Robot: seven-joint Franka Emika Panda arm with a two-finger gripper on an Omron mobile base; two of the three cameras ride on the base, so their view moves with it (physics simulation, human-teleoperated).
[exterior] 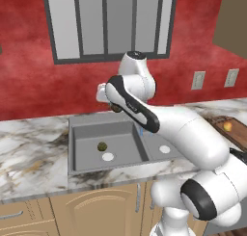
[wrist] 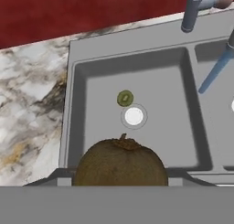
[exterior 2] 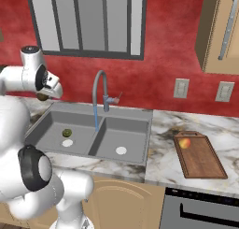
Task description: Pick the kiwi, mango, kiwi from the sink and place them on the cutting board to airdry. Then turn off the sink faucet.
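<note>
Gripper (wrist: pixel 121 175) closed on brown kiwi (wrist: pixel 120 162), raised above left basin of sink (exterior 2: pixel 51 112).

Left to right: one olive-green kiwi (exterior 2: pixel 67 132) lies in the left basin just beside its white drain (exterior 2: pixel 67 142), apart from the walls; one faucet (exterior 2: pixel 99 90) at the basin divider, water stream running; one mango (exterior 2: pixel 185 143) near the far edge of the cutting board (exterior 2: pixel 201 159), remaining board surface open.
</note>
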